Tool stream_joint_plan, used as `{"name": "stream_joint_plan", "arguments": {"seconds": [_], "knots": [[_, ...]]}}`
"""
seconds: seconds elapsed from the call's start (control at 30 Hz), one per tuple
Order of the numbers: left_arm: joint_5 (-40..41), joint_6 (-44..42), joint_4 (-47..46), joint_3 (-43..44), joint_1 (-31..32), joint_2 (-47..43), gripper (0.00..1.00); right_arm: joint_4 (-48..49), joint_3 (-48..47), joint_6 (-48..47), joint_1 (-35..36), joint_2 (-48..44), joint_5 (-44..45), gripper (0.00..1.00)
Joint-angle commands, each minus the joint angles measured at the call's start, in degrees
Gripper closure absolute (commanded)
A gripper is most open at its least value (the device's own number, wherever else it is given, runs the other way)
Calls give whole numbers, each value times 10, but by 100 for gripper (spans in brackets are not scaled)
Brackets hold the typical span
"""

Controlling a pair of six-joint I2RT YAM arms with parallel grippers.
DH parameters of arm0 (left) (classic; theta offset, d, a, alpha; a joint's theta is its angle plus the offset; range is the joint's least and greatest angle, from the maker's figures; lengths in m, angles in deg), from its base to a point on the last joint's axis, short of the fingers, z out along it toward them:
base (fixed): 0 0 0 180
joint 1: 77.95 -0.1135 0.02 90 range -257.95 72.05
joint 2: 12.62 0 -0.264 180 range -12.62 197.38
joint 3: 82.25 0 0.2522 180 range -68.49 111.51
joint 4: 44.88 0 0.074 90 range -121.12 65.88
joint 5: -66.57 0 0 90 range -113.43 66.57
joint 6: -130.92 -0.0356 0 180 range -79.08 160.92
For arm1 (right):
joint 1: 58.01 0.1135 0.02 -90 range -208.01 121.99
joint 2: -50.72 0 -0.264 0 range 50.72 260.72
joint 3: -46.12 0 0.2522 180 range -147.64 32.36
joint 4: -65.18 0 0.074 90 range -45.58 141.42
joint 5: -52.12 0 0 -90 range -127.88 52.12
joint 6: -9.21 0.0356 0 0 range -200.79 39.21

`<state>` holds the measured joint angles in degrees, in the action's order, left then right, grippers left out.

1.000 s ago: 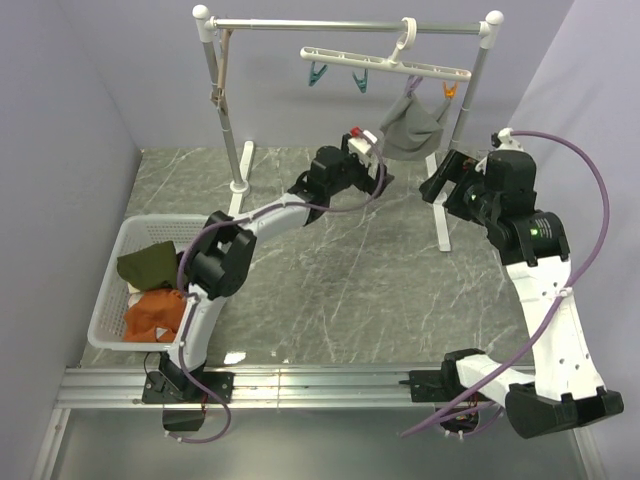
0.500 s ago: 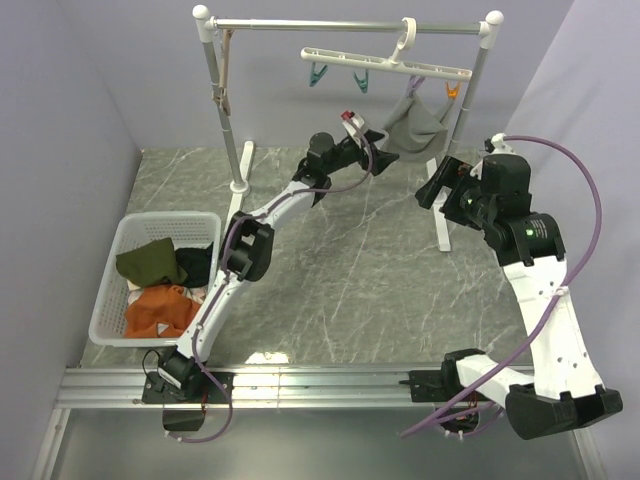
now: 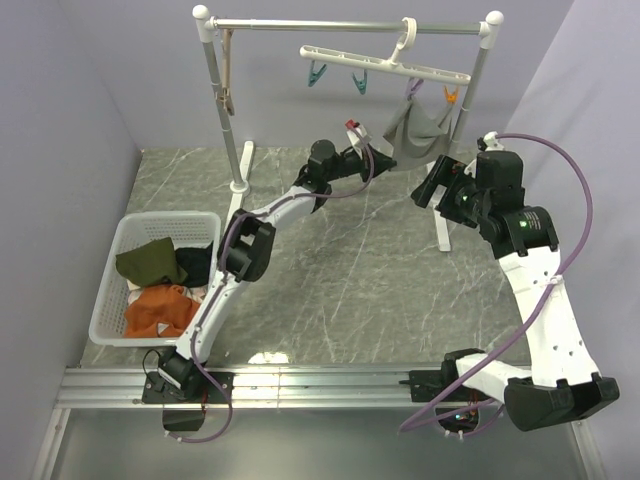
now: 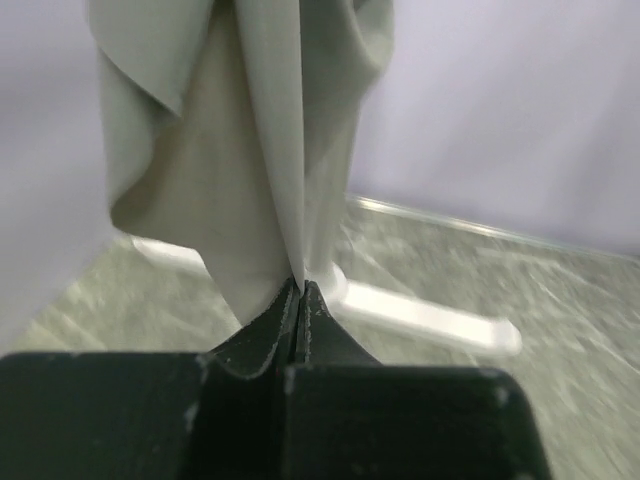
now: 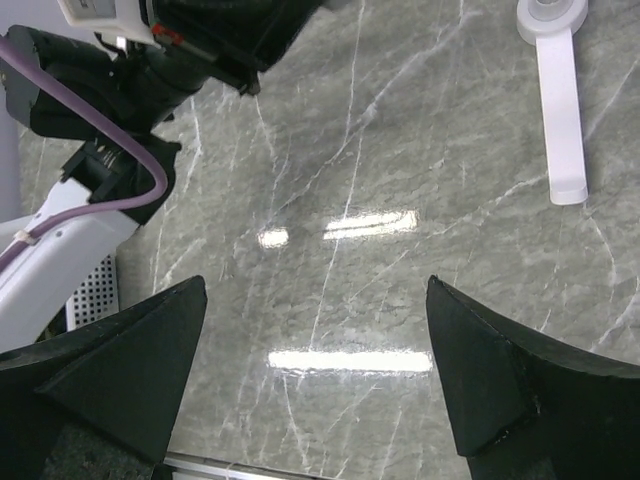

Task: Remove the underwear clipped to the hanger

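The light grey underwear (image 3: 415, 128) hangs from a purple and an orange clip (image 3: 414, 88) on the white hanger (image 3: 385, 62). My left gripper (image 3: 384, 160) reaches up to its lower left edge. In the left wrist view the gripper (image 4: 300, 290) is shut on a fold of the grey underwear (image 4: 250, 150). My right gripper (image 3: 428, 190) hovers just right of and below the cloth, open, holding nothing; the right wrist view shows it (image 5: 315, 370) over bare floor. An olive green brief (image 3: 148, 260) and a black one (image 3: 195, 262) lie in the basket (image 3: 110, 290).
The hanger hangs on a white rail with posts (image 3: 230, 110) and a foot (image 3: 442, 225) close to my right gripper. Teal clips (image 3: 316, 74) hang free. An orange cloth (image 3: 160, 308) lies in the basket. My left arm (image 5: 130, 80) shows in the right wrist view.
My left gripper moved toward the grey underwear and shut on its lower edge. My right arm shifted slightly left and stayed open.
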<state>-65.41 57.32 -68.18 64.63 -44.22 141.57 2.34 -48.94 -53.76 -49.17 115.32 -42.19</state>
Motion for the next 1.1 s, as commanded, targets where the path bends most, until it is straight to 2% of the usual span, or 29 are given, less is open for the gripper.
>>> {"name": "stream_joint_plan", "arguments": {"seconds": [0.0, 0.1, 0.13, 0.3, 0.47, 0.57, 0.77, 1.07], "knots": [[-14, -10, -31, -80, 4, -109, 100, 26, 5, -10, -3, -23, 2, 3], [17, -65, -29, -201, 6, -208, 100, 35, 11, -9, -3, -32, -1, 3], [22, -75, -13, -222, 6, -253, 100, 36, 12, -8, -3, -34, -6, 3], [37, -124, 29, -330, 8, -367, 100, 62, -2, -15, -3, -40, -41, 3], [39, -195, 130, -383, 35, -457, 100, 97, -57, -31, -2, -33, -105, 5], [44, -225, 177, -420, 64, -504, 100, 110, -95, -26, -3, -13, -103, 6], [72, -258, 225, -492, 116, -593, 100, 143, -187, -1, -1, 46, -89, 7], [109, -284, 263, -515, 149, -653, 100, 140, -277, 7, 32, 150, -54, 9]]}}
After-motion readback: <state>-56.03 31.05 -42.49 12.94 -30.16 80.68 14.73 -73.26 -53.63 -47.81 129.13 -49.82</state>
